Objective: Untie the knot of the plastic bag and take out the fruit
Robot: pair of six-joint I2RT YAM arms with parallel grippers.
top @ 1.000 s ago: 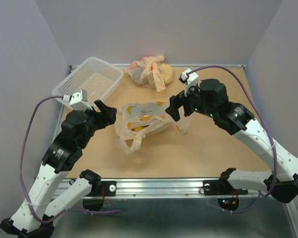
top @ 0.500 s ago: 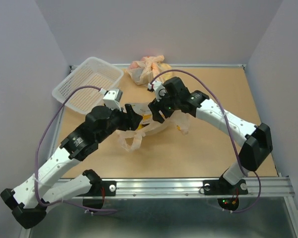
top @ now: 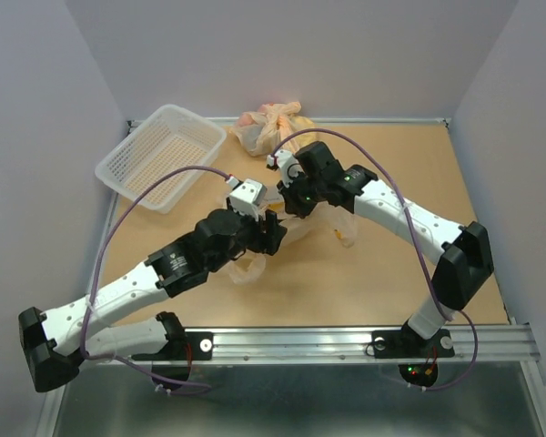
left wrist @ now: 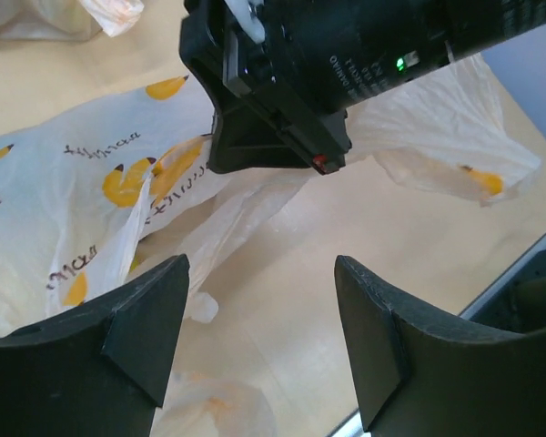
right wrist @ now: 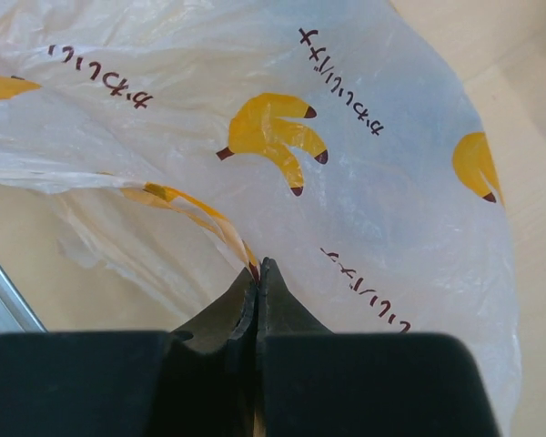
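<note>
1. The table (top: 382, 273) carries everything. The plastic bag (top: 338, 223) lies slumped in its middle, pale film printed with bananas. The white basket (top: 159, 164) sits well apart at the far left, and a second tied bag (top: 271, 127) lies at the back edge.
2. From where I stand, the step looks like opening the bag: one side pins film while the other goes for the tie. I'd call it early, since no fruit lies out on the table.
3. The right gripper (right wrist: 257, 269) is pinched tight, with a thin fold of the bag caught at its tips. I'd want that fold held steady and lifted only a little, because film this thin would likely stretch or tear under a hard tug.
4. The left gripper (left wrist: 259, 273) is spread wide with nothing between its fingers. It hovers just beside the right one, over a twisted strand of film (left wrist: 227, 214).
5. I cannot pick out the knot for certain. The left gripper would do best to close on a loose handle end, not the bunched body, then draw away from the right.
6. The fruit can't be told apart from the printed bananas through the film.
</note>
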